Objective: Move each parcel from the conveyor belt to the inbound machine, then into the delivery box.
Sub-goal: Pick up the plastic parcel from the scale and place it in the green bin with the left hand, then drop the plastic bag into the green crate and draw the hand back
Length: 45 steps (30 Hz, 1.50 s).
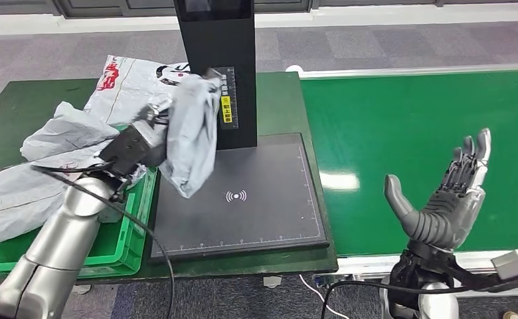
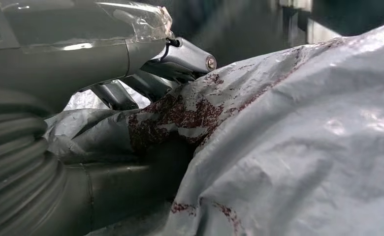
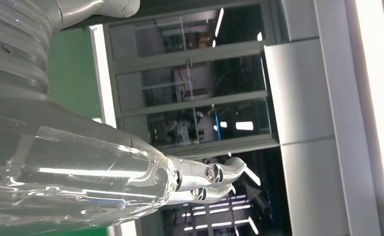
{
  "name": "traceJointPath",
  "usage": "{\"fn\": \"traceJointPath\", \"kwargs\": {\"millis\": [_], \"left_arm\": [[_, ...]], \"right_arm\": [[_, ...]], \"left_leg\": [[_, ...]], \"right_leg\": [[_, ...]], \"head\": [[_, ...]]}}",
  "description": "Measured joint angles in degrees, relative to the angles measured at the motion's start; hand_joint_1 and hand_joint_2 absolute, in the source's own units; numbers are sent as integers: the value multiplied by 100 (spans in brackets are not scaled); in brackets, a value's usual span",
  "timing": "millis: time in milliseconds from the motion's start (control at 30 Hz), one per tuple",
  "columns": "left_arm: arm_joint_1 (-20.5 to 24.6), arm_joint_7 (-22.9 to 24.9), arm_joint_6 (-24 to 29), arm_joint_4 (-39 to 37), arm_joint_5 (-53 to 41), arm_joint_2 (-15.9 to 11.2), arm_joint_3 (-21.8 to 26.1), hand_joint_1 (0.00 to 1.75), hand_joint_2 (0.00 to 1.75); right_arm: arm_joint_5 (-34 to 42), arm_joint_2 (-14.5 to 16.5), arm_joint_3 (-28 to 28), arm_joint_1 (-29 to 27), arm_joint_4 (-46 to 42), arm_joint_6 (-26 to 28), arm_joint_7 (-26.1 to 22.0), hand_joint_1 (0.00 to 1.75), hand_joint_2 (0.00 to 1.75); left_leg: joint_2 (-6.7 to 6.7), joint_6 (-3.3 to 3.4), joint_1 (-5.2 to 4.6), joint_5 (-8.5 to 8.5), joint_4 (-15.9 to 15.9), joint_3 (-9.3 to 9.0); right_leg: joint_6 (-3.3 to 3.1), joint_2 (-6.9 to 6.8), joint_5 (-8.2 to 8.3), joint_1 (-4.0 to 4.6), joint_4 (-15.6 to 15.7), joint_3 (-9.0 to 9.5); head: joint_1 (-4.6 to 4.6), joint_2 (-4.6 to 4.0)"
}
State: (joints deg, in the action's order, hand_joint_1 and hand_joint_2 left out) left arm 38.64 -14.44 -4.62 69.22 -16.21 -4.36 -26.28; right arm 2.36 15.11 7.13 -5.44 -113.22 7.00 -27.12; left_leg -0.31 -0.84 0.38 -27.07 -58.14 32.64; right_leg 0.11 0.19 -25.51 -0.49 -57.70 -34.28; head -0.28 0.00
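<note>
My left hand [image 1: 139,138] holds a crumpled grey parcel [image 1: 191,133] in the air over the left edge of the black inbound machine's pad [image 1: 243,199], in front of its black column [image 1: 216,60]. In the left wrist view the grey parcel [image 2: 288,147], with red print, lies pressed against my fingers [image 2: 180,59]. My right hand [image 1: 452,196] is raised, open and empty, above the near edge of the green conveyor belt [image 1: 416,126]. The green delivery box [image 1: 120,242] sits left of the pad, with several grey and white parcels [image 1: 37,179] piled on it.
The machine and box stand on a green table [image 1: 17,106]. A black cable [image 1: 157,246] runs along my left arm. The belt's metal frame [image 1: 369,262] runs along the near side. Behind lies grey floor [image 1: 376,43].
</note>
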Motion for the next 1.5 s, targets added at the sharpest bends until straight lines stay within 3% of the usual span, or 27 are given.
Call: {"fn": "traceJointPath", "kwargs": {"millis": [200,367,533,667,733,800,867,967,1100,1167,1267,1333,1500], "left_arm": [[-392,677,2207,1499,-2989,-125,1040,175,175],[-575,1422,3756,2083,-5562,-232,1720,175,175],[-786,1930,4243,2244,-7086,-545,2478,175,175],[-961,2242,4191,2239,-7320,-1034,2946,175,175],[-968,3033,3835,2225,-7339,-1539,2836,175,175],[-822,4368,3305,2103,-7358,-2274,2297,175,175],[-627,5191,2999,1909,-7370,-2872,1585,175,175],[-548,5278,2909,1726,-7378,-3425,825,175,175],[-476,5276,2875,1583,-7378,-3817,395,175,175],[-406,5275,2634,1503,-7378,-3897,218,175,175],[-171,5201,1735,1006,-7378,-3790,-322,175,175],[-48,4869,1329,317,-7377,-3480,-701,175,175],[279,3088,854,-1781,-7274,-2401,-956,175,175]], "right_arm": [[0,1,13,-258,-154,200,-31,0,175],[-6,1,-5,-261,-125,298,-32,0,175],[87,-33,-131,-153,68,319,-25,0,175],[143,-86,-214,-79,227,283,-19,0,175],[173,-110,-250,-17,293,233,-11,0,175],[211,-149,-286,37,359,183,-7,0,175],[234,-186,-302,79,418,148,-7,0,175],[243,-207,-328,151,483,126,-8,0,175],[245,-234,-349,169,541,125,-11,0,175],[248,-242,-353,177,564,117,-15,0,175],[256,-250,-354,199,602,45,-27,0,175],[253,-251,-354,210,629,-8,-39,0,175],[225,-258,-354,183,674,-56,-114,0,175]], "left_leg": [[-3,-2,5,-1,1,10],[-3,-2,5,-1,1,13],[4,-5,6,0,4,13],[4,-16,11,5,4,11],[6,-29,19,9,2,16],[18,-39,24,10,-1,23],[6,-40,24,11,0,25],[7,-45,27,14,0,26],[31,-48,28,13,0,26],[26,-48,27,13,0,27],[7,-47,18,13,0,22],[1,-47,14,16,1,18],[9,-54,16,29,-1,26]], "right_leg": [[0,-3,-1,1,0,-6],[-1,-3,0,0,-1,-5],[-4,0,0,2,-3,-4],[-13,1,1,13,-5,-11],[-28,3,5,25,-7,-22],[-43,13,11,35,-7,-37],[-44,3,8,38,-7,-31],[-52,1,10,39,-7,-31],[-57,21,18,40,-7,-43],[-57,17,17,40,-7,-44],[-53,1,10,34,-6,-37],[-52,-6,10,27,-6,-32],[-54,4,35,24,-7,-37]], "head": [[1,0],[1,0],[2,0],[1,0],[3,0],[-2,0],[-1,0],[2,0],[2,0],[2,0],[0,0],[-1,0],[1,0]]}}
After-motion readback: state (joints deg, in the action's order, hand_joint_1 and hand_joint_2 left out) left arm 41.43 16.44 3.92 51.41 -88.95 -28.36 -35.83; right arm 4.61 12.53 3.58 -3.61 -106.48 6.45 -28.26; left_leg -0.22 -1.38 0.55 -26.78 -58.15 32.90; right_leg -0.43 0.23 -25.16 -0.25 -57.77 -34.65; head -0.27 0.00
